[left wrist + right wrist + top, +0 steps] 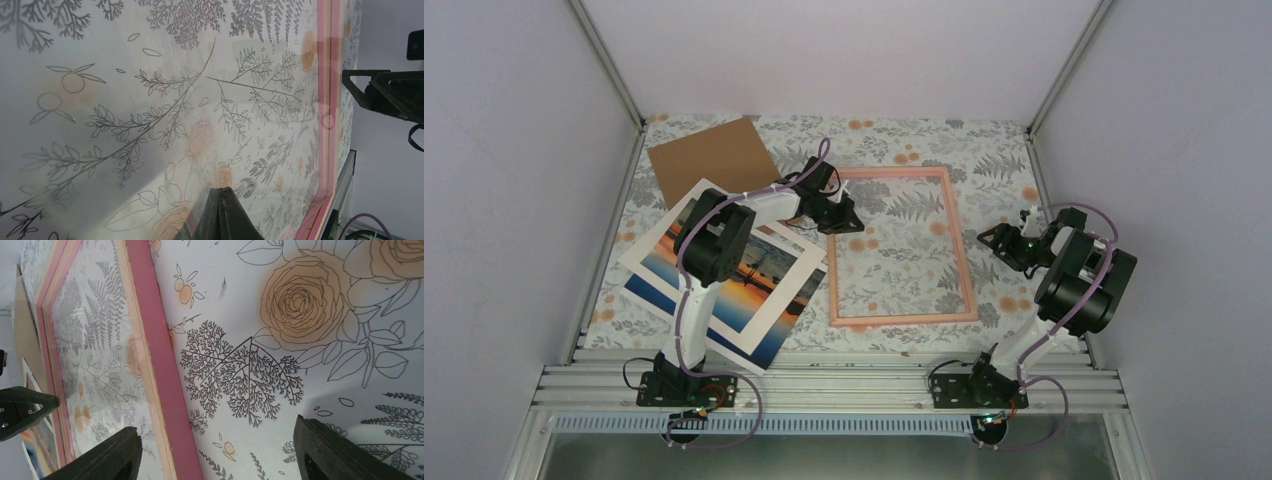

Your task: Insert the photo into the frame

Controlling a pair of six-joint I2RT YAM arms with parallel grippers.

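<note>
Two wrist views alone show left pincer (220, 192) clenched, right pincer (215, 427) spread near frame (156, 340).

No readable text, label, brand, number or sign in any view; only wordless floral print on the tablecloth (1004, 170).

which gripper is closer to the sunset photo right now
Left. The left gripper is at the frame's upper-left corner, just beside the photo under the mat board; the right gripper sits beyond the frame's right edge.
</note>
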